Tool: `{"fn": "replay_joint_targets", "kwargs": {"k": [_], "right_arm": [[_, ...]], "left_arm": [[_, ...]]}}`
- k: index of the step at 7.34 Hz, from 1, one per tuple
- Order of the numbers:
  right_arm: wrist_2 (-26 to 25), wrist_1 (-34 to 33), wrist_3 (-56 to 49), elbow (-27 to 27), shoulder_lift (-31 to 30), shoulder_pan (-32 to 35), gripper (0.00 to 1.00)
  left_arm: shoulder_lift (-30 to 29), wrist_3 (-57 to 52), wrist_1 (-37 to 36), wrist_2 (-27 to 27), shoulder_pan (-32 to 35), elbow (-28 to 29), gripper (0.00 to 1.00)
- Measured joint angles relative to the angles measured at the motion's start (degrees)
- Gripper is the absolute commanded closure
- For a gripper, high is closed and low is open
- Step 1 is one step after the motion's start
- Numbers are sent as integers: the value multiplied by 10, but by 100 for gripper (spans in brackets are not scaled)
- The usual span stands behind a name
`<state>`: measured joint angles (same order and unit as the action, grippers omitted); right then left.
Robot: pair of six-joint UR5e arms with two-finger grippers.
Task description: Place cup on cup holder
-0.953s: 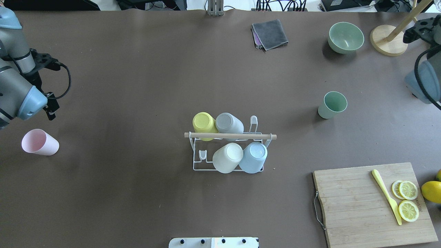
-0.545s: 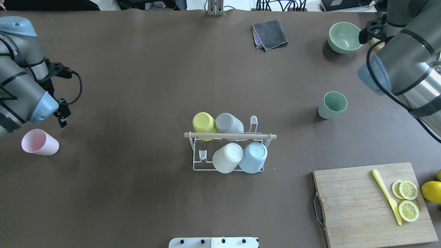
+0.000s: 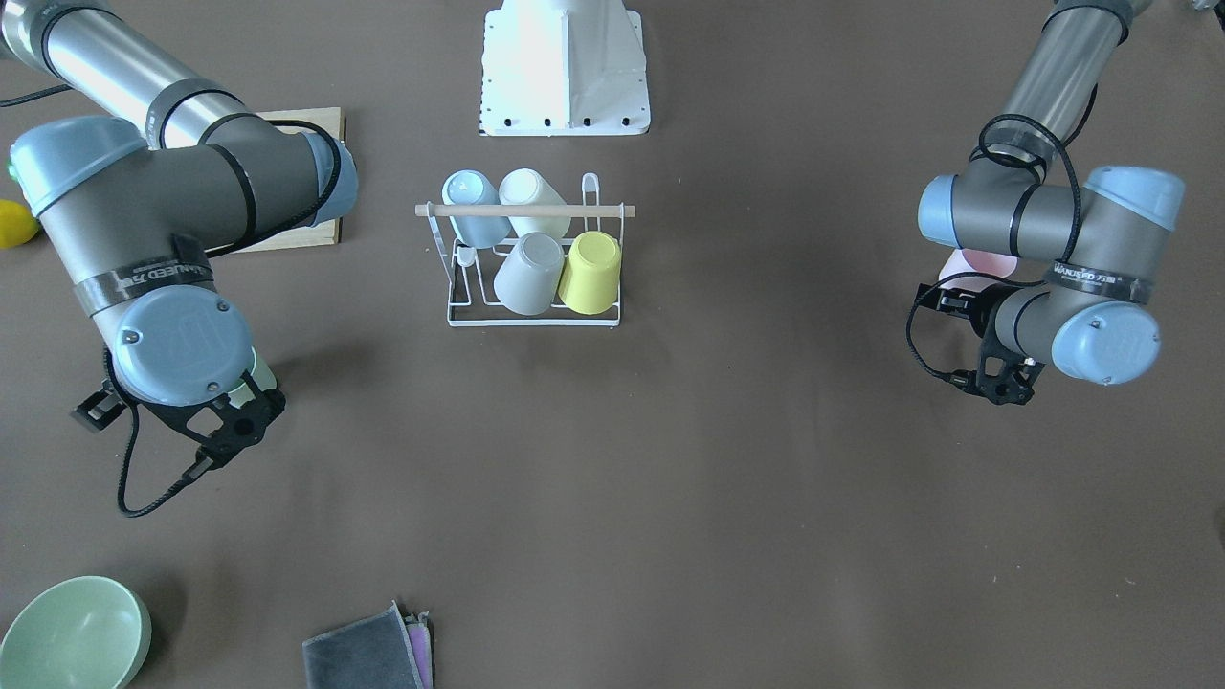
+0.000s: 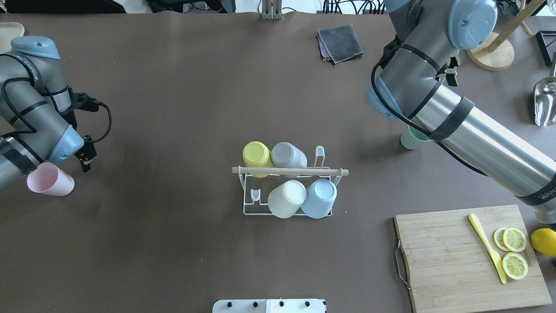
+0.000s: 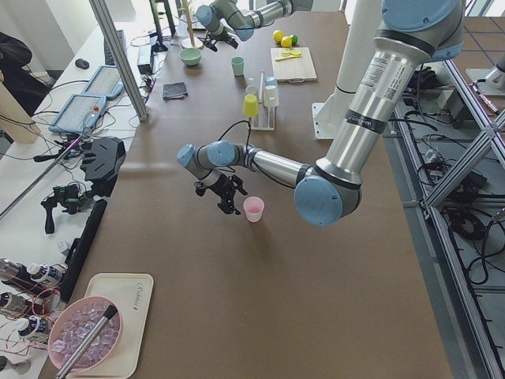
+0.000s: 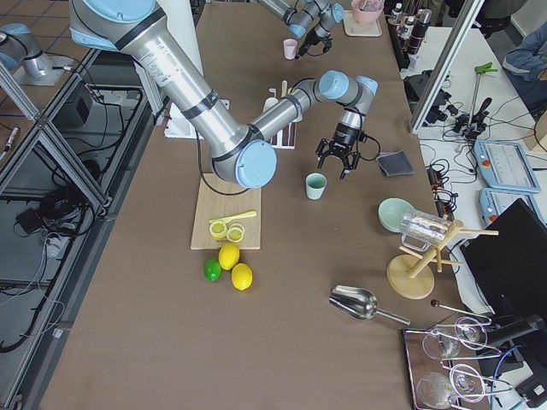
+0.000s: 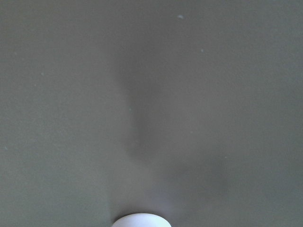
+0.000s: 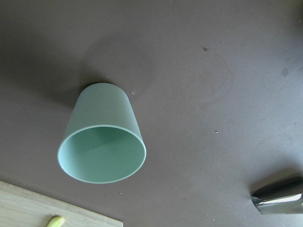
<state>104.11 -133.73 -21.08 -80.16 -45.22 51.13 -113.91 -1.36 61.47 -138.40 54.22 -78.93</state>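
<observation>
Cup holder (image 4: 304, 172): middle of the tabletop, a little nearer the robot's edge. Four upturned cups (image 4: 286, 199) sit on its pegs.
Green cup (image 8: 102, 146): upright and loose on the table, between the holder and the right end.
Right gripper (image 6: 339, 166): hangs over the green cup and seems clear of it. Its jaws stand wide open.
Pink cup (image 5: 253, 208): mouth up, loose, near the left end.
Left gripper (image 5: 230, 204): just beside the pink cup, on the operators' side. It is wide open too.
Cutting board (image 4: 447, 261): at the right-end corner on the robot's edge.
</observation>
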Motion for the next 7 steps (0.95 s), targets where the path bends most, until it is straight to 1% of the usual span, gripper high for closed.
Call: {"fn": "replay_joint_targets", "kwargs": {"k": [1,2,4,6,7], "right_arm": [[-25,-1,-2,24,21,-22,0],[-40,-5,-2,64,45,-40,0],[-59,-12,-2,145,81,-64,0],[-75,-20,-12,175,90,-84,0],[-93,-21,-32,191,94,-95,0]], "left_arm": [[0,-10,-15,1,-13,0,1],[-1,-36,-37,5,-21,0,1],[-7,-71,-70,30,-26,-3,2],[-11,-82,-79,47,-27,-3,1],[-11,-84,-80,52,-29,-2,1]]}}
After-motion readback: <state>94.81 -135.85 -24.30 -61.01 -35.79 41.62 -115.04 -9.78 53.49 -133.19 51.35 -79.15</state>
